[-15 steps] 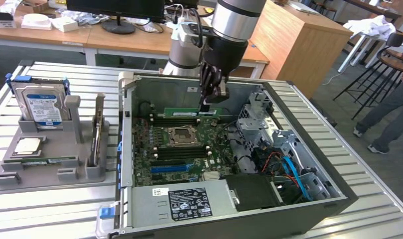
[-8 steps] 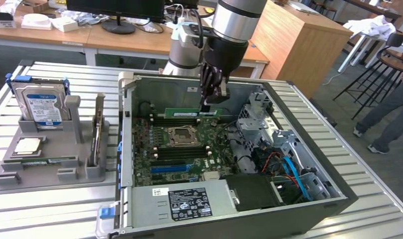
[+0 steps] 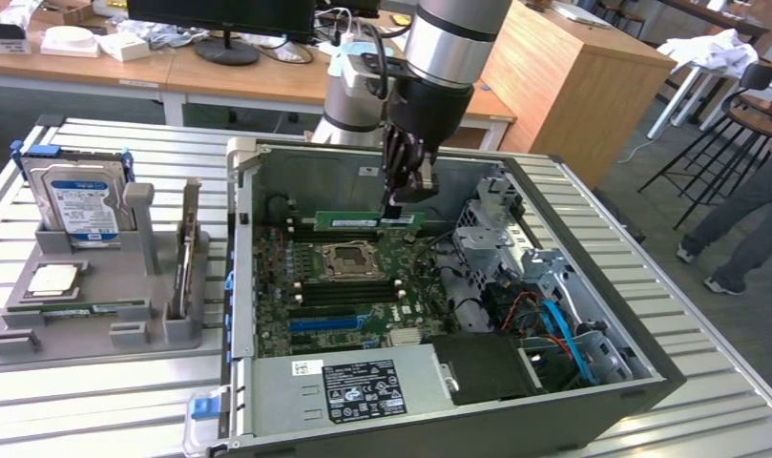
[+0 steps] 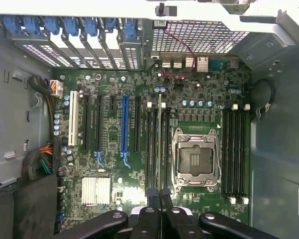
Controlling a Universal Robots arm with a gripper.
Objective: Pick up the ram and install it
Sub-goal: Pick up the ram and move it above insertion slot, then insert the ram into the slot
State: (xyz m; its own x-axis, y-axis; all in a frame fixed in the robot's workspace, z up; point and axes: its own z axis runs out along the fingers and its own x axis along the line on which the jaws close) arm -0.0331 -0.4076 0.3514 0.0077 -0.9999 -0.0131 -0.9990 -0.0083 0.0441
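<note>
Scanning from the exterior view's left, you had the grey parts tray (image 3: pixel 54 320) and its hard drive (image 3: pixel 80 196) well apart from the CPU socket (image 3: pixel 347 256). Just beyond that socket hung the ram (image 3: pixel 354 220), a thin green stick with a pale label. The gripper (image 3: pixel 405 198) had it pinched fast. It was held on edge, I judge, so its lower edge could meet the memory slots (image 4: pixel 150 149) beside the socket.
</note>
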